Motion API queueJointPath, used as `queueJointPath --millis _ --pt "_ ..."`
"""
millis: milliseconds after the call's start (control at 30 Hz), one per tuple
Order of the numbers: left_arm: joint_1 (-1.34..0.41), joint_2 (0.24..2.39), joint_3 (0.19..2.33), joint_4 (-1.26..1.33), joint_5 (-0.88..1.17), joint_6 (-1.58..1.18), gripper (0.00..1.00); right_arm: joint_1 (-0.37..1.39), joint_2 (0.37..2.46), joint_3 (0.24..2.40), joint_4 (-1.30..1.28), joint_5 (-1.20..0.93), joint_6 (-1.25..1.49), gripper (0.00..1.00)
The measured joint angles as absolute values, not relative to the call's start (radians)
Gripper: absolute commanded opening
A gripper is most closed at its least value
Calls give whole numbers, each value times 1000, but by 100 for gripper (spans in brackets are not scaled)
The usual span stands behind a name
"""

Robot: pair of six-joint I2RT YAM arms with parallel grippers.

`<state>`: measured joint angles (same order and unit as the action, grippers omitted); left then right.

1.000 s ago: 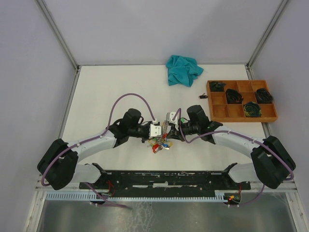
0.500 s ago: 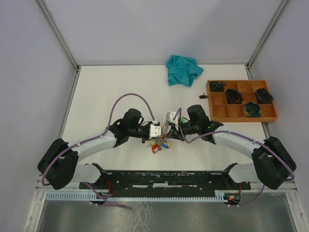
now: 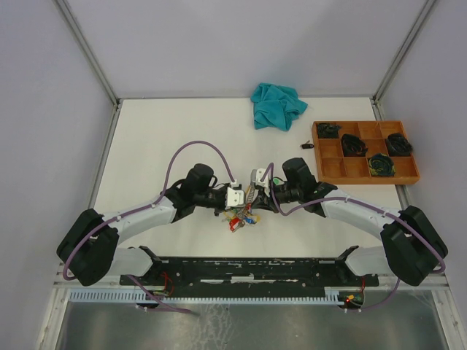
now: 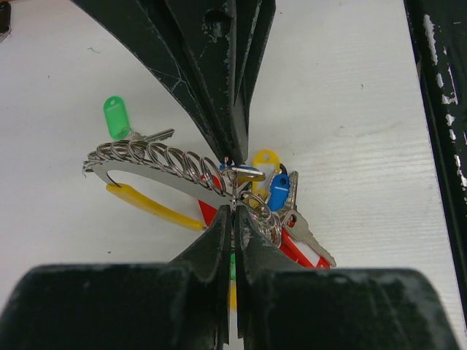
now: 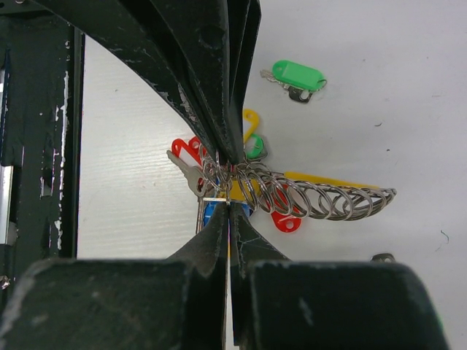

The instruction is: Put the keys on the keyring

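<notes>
Both grippers meet over the middle of the table, tip to tip. The keyring (image 4: 157, 169) is a silver wire strung with many small split loops, lifted just above the table. My left gripper (image 4: 233, 210) is shut on its wire at one end. My right gripper (image 5: 229, 205) is shut on the same wire from the opposite side. Keys (image 4: 310, 237) with blue, red and yellow tags hang bunched under the two tips (image 3: 241, 217). Two keys with green tags lie apart on the table.
A teal cloth (image 3: 277, 106) lies at the back. A wooden compartment tray (image 3: 365, 181) with dark coiled items stands at the back right, a small dark piece (image 3: 306, 145) beside it. The black base rail (image 3: 248, 266) runs along the near edge.
</notes>
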<state>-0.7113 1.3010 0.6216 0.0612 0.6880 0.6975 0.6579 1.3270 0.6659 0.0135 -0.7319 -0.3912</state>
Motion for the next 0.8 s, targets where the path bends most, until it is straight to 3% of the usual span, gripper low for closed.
queueJointPath --millis 800 --pt "-711 1311 628 59 688 697 3 659 1317 666 -18 -733 -402 1"
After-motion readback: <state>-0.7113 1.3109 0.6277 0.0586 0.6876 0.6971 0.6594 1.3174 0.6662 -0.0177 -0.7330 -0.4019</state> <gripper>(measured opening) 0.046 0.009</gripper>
